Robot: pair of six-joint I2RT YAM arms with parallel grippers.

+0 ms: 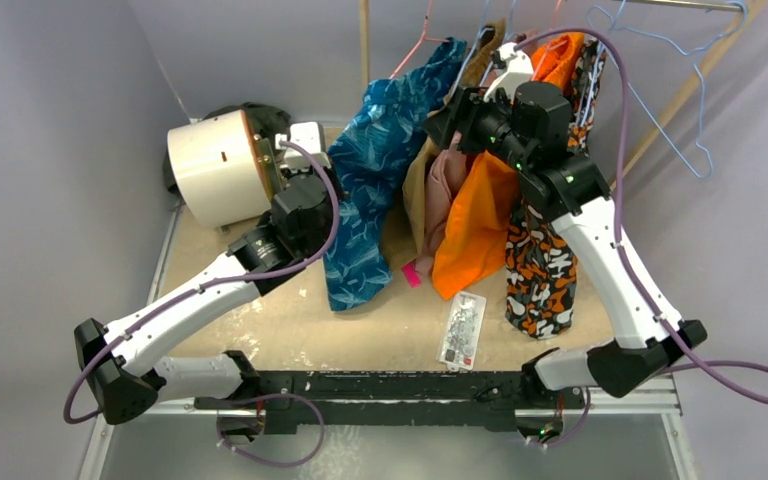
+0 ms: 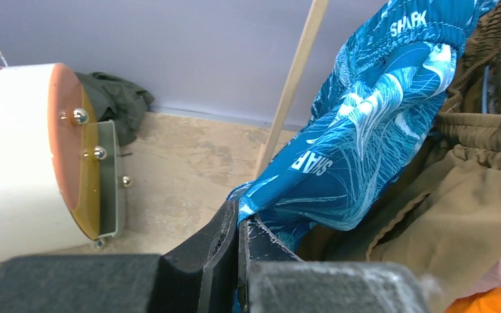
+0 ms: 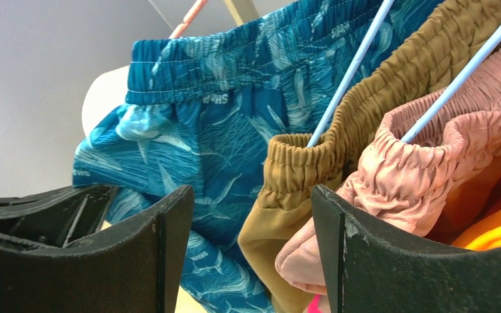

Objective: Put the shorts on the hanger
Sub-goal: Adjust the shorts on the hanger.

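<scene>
Left arm stretched forward high over the desk (image 1: 290,330), wrist turned toward the garments. Left gripper (image 2: 238,225) has its fingers pinched tight on a lower fold of the shorts (image 1: 380,170).

Right arm raised high and bent back at the elbow. Right gripper (image 3: 249,192) is up at waistband level, fingers wide apart, gripping nothing.

White cylinder (image 1: 215,170) lies on its side just left of the left wrist. Brown shorts (image 3: 300,163) and pink shorts (image 3: 391,176) on light blue hangers (image 3: 352,65) crowd right beside the blue pair, with orange shorts (image 1: 475,220) and a patterned garment (image 1: 545,260) further right. Small packet (image 1: 462,330) lies flat near the front.

The shorts hang lengthwise, waistband up by the hanger (image 1: 412,48), legs trailing down to the desk. Can't tell how the waistband sits on the wire.
</scene>
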